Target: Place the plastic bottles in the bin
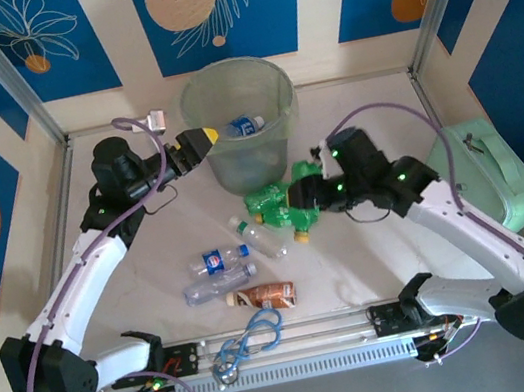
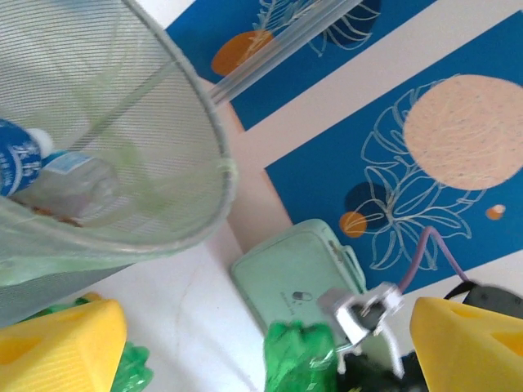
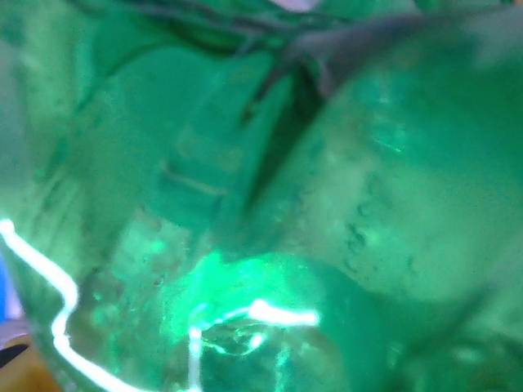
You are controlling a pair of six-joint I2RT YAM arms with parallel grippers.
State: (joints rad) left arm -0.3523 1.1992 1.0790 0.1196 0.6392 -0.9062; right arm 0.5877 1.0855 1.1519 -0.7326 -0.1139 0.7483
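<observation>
Status: early, most of the job is open.

**Done:** one blue-label bottle [image 1: 247, 126] lies inside the bin [image 1: 277, 77]. My left wrist view shows it in there too, with a clear bottle beside it. I can't tell whether more sit under them, the wall is too cloudy.

**Left gripper** [image 1: 202, 142]: at the bin's near-left rim, yellow fingers spread apart with nothing between them. Empty.

**Right gripper** [image 1: 304, 194]: nosed into the green bottles [image 1: 279, 203], the heap just in front of the bin. My right wrist view is blurred green plastic, so I judge I'm hard up against one. I can't tell if the jaws are apart or clamped on it, so I'm not calling it a grab.

**Left on the table** [image 1: 374, 257]:
- the green heap: several, yellow caps, can't count them
- a clear bottle [image 1: 259, 237] just beside the heap
- a labelled clear bottle [image 1: 219, 260] and a plain clear bottle [image 1: 207, 289], close together
- the brown bottle [image 1: 265, 297], nearest my bases

The looped cable [image 1: 247, 341] and the mint case [image 1: 491, 171] aren't part of the job.

**My read:** two in for sure, the rest out. Green heap first, then the four loose ones.
</observation>
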